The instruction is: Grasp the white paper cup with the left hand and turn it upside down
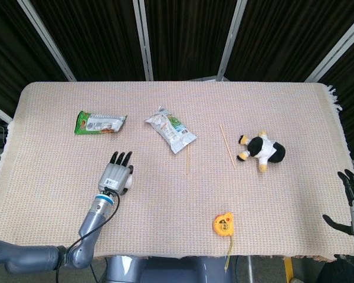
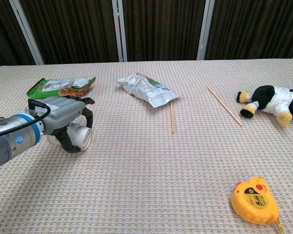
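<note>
Left robot hand [image 2: 68,119] wraps the white paper cup [image 2: 79,138], fingers curled over it. Cup lies sideways on the bench [image 2: 151,170]; lift and flip remain.

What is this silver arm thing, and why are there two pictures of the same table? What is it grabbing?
It is a robot with two arms, each ending in a hand with fingers, and a person steers it. Both pictures come from the robot's own cameras: one looks down from its head, the other looks across from its chest. The left hand is wrapped over a white paper cup lying on its side; it should flip it upside down. The right hand waits open at the table's edge. On the cloth also lie a green snack bag, a white snack bag, two thin sticks, a toy cow and a yellow tape measure.
</note>
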`<action>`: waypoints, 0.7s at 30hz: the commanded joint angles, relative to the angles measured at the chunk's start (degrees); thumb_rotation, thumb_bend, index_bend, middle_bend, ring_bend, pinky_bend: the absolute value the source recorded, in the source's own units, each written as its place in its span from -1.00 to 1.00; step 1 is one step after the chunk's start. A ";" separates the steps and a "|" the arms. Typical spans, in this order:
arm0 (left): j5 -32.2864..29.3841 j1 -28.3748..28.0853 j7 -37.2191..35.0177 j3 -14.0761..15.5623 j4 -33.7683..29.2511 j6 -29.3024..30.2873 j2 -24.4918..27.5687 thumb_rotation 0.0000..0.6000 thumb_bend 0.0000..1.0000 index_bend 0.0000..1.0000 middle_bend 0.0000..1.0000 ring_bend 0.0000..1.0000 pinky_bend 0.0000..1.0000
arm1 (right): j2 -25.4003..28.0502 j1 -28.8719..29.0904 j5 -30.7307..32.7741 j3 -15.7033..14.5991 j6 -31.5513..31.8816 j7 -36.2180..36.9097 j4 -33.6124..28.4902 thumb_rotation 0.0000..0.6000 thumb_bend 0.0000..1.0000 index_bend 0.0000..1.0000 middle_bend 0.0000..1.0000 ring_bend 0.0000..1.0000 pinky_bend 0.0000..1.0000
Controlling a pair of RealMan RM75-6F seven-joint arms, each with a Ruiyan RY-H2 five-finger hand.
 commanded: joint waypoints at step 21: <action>22.01 8.15 -48.63 -1.56 2.13 -4.75 -0.88 1.00 -0.67 -0.04 -1.00 -1.00 -1.00 | -0.02 0.08 0.22 -0.11 -0.43 -0.92 -0.45 1.00 -0.85 -0.97 -1.00 -1.00 -1.00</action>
